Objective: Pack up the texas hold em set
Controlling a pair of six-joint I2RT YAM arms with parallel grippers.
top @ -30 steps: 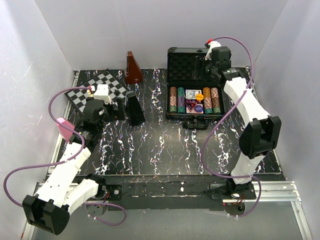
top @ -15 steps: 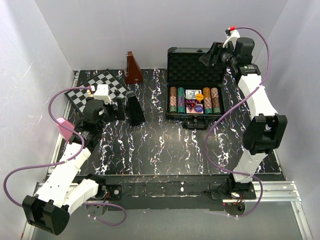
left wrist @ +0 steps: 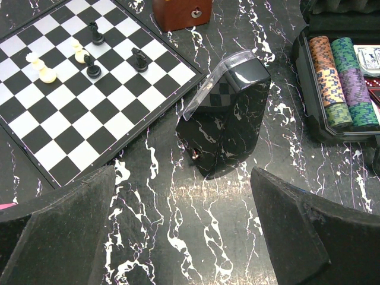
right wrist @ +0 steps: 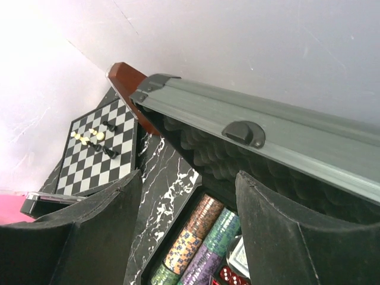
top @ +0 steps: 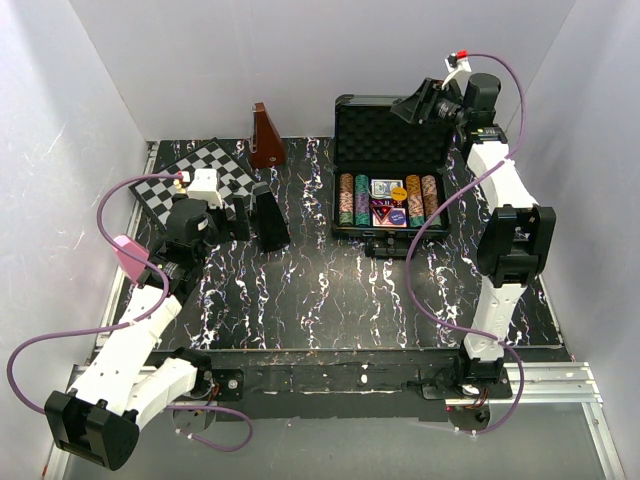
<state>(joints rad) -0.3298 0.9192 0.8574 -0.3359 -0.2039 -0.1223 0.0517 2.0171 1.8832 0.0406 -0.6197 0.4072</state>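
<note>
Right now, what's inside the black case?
Striped chip rows at both ends of the case, card decks and a yellow button between them, plus red dice. Egg-crate foam lines the lid. Whatever lies under the chips and decks is covered.

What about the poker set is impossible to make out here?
- Top view: printing on the cards, too small.
- Left wrist view: most of the case, cut off by the right edge.
- Right wrist view: the red dice, cut off by the bottom edge.

The black foam-lined hard case (left wrist: 301,71) runs off the left wrist view's right edge; the brown wooden pyramid (left wrist: 178,12) is cropped at the top.
</note>
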